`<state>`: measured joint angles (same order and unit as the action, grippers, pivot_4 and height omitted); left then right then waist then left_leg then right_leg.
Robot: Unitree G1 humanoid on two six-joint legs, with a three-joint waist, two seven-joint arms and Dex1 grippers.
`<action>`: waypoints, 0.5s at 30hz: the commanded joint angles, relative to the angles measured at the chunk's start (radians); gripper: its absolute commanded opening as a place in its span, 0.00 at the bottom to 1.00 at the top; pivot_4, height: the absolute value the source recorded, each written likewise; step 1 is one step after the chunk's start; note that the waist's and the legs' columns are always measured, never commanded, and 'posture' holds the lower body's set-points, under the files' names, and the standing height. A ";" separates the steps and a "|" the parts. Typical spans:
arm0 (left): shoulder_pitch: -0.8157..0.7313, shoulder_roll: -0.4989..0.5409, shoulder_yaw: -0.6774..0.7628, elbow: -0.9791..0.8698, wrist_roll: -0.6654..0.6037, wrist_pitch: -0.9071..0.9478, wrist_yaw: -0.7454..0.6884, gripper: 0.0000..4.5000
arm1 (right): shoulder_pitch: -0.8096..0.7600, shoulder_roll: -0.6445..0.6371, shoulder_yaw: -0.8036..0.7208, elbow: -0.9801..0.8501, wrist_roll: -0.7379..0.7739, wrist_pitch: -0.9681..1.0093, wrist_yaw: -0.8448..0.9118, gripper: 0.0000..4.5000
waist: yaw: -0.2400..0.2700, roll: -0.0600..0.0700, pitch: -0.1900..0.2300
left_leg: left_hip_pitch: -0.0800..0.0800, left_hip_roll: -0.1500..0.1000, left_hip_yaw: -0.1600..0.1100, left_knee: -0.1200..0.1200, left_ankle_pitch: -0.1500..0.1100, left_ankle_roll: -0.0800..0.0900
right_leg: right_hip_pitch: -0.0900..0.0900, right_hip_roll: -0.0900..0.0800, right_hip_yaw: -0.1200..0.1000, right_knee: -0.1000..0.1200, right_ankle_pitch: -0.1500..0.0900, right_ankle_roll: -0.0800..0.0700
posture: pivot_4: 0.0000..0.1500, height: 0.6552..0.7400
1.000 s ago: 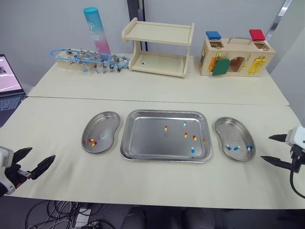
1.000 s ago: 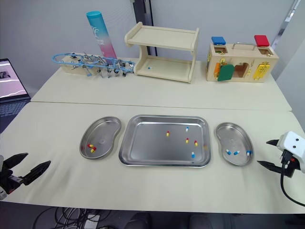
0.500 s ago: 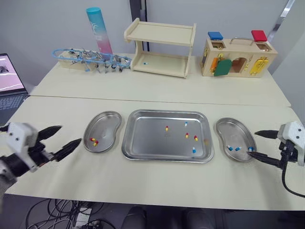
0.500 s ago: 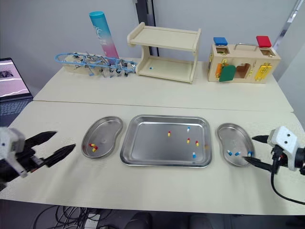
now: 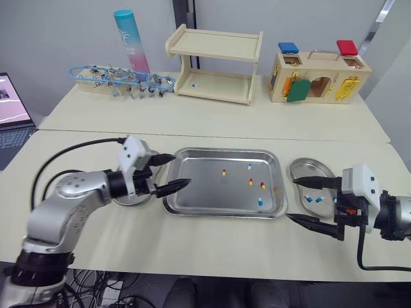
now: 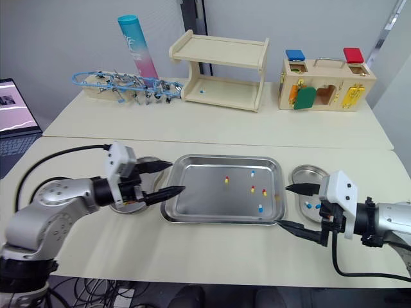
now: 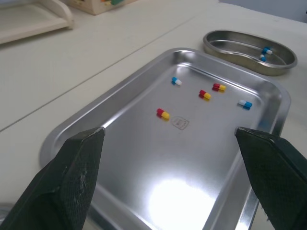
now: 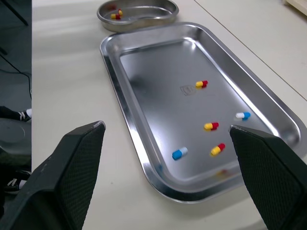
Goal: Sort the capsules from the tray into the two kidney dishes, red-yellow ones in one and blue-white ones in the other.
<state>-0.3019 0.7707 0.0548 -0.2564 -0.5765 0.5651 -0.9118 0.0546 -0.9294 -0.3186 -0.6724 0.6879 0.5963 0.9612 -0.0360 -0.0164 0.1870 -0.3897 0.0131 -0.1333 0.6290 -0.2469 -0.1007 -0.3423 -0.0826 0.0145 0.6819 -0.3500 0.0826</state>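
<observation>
left gripper (image 5: 174, 169) wide open, empty, hanging over the left rim of the tray (image 5: 221, 214) with tips pointing in across it. nearest target is the lone red-yellow capsule (image 5: 223, 172) — to the gripper's right, left of tray centre, well apart from the other four. its long axis looks roughly front-to-back on the table, so the fingers should close across it side to side. left dish (image 8: 148, 10) sits right by that arm and holds red-yellow ones, so the carry is short.

right gripper (image 5: 290, 199) also wide open and empty, at the tray's front right corner, between the tray and the right dish (image 5: 308, 170). closest to it is the front blue-white capsule (image 5: 259, 201) — just to its left, inside the rim near that corner. right dish holds blue-white ones.

my read: left arm takes the red-yellow, right arm the blue-white. each is the nearer arm and has the matching dish on its own side.
</observation>
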 commanded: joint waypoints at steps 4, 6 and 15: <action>-0.134 -0.103 -0.170 0.206 0.194 -0.194 -0.056 0.57 | -0.026 0.037 0.039 -0.070 0.021 0.027 -0.085 1.00 | 0.006 0.000 0.000 | 0.000 0.000 0.000 0.001 0.000 0.000 | 0.000 0.000 0.000 0.000 0.000 0.000 | 1.00 1.00; -0.181 -0.144 -0.198 0.292 0.236 -0.249 -0.061 0.50 | -0.026 0.041 0.046 -0.075 0.019 0.030 -0.094 1.00 | 0.006 0.000 0.000 | -0.001 -0.001 0.000 0.001 0.000 0.000 | 0.000 0.000 0.000 0.000 0.000 0.000 | 1.00 1.00; -0.359 -0.320 -0.289 0.604 0.360 -0.368 -0.104 0.50 | 0.014 0.051 0.055 -0.113 0.012 0.041 -0.149 1.00 | 0.003 -0.001 0.000 | -0.002 -0.001 -0.002 0.002 0.000 -0.001 | 0.000 0.000 -0.002 0.000 0.000 0.001 | 1.00 1.00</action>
<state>-0.6349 0.4608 -0.2268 0.3253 -0.2355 0.2288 -1.0016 0.0676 -0.8824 -0.2509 -0.7466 0.6897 0.6421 0.8232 -0.0334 -0.0170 0.1870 -0.3917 0.0122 -0.1349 0.6307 -0.2465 -0.1011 -0.3425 -0.0827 0.0126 0.6816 -0.3496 0.0832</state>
